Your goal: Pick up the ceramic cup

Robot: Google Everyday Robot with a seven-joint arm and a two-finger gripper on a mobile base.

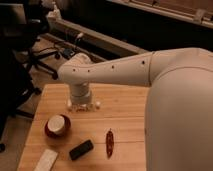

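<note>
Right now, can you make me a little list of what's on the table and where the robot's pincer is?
table: wooden, light brown
ceramic cup: cream, in a dark red bowl, near the left edge
pincer: pointing down over the table, behind the cup, apart from it
chili pepper: slim, red, right of the cup
black device: flat, between cup and pepper, nearer the front
pale flat object: front left corner

White pincer (83, 105) above table (125, 114); maroon bowl (57, 126) (cream cup inside).

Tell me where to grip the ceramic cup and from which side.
Take the ceramic cup by its rim, from above: its cream mouth faces up and no handle shows. The gripper hangs pointing down just beyond it, likely suited to that.
</note>
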